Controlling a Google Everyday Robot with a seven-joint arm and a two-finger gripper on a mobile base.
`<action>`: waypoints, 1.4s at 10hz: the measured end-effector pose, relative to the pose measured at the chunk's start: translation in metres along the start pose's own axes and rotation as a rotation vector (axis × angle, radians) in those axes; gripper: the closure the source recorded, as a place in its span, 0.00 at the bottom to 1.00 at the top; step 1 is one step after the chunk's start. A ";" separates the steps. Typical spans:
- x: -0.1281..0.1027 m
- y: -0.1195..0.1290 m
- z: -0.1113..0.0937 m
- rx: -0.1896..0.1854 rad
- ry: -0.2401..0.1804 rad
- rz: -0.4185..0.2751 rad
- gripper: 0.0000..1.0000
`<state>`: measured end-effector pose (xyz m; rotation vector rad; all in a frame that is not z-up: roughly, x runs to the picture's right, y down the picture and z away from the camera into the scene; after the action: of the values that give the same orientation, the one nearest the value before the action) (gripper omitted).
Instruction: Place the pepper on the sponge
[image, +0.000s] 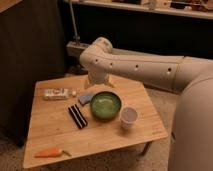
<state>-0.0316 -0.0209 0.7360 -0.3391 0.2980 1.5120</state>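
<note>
Arm (142, 67) arched over table (55, 131), gripper (98, 83) spread, pointing down near sponge (86, 98)

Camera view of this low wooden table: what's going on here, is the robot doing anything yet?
One robot arm reaches over the far side of the wooden table. Its gripper is open and empty and hangs just behind the blue-grey sponge. Nothing is being handled: the orange pepper lies at the table's near edge, far from the sponge. The sponge sits beside the green bowl, with a black striped block in front of it.
</note>
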 end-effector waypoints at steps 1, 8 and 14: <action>0.000 0.000 0.000 0.000 0.000 0.000 0.20; 0.048 0.082 0.009 -0.058 0.085 -0.420 0.20; 0.100 0.125 -0.001 -0.163 0.134 -0.728 0.20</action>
<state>-0.1521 0.0743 0.6916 -0.6045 0.1300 0.7975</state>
